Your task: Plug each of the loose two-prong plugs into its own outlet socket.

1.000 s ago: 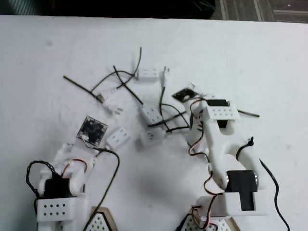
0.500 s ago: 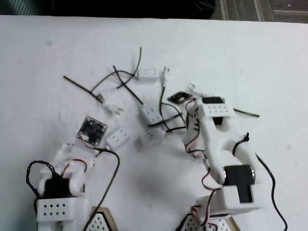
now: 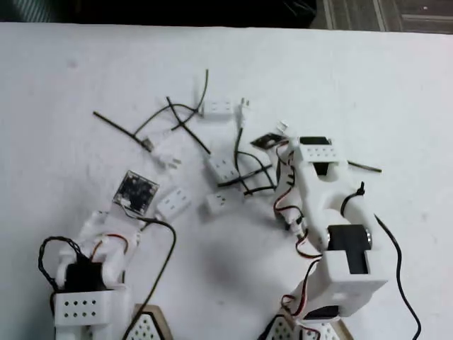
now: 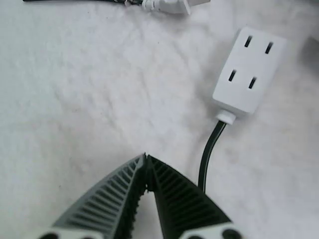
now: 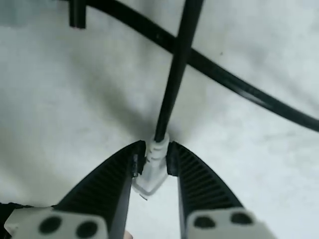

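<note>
High view, right arm (image 3: 322, 205): it was stretched out over a tangle of black cords (image 3: 248, 177) mid-tabletop (image 3: 396, 85).
High view, left arm (image 3: 88, 283): it sat folded at the near edge, with an outlet block (image 3: 174, 202) just ahead of it.
Left wrist view, left jaws: they were pressed together on nothing. The outlet block (image 4: 249, 72) lay ahead and off to one side, slots up. A loose plug (image 4: 169, 6) lay farther ahead.
Right wrist view, right jaws: they were clamped on a white plug (image 5: 151, 172). Its cord (image 5: 174, 64) ran straight out beyond the tips, and its prongs were hidden.
Step in hand: the plug appeared grasped but not yet brought to a socket.
Next move: it called for lifting the plug free of the crossing cords. With the cord end leading, the prongs probably faced the wrist, so a regrasp looked necessary before lining them up with free slots.
</note>
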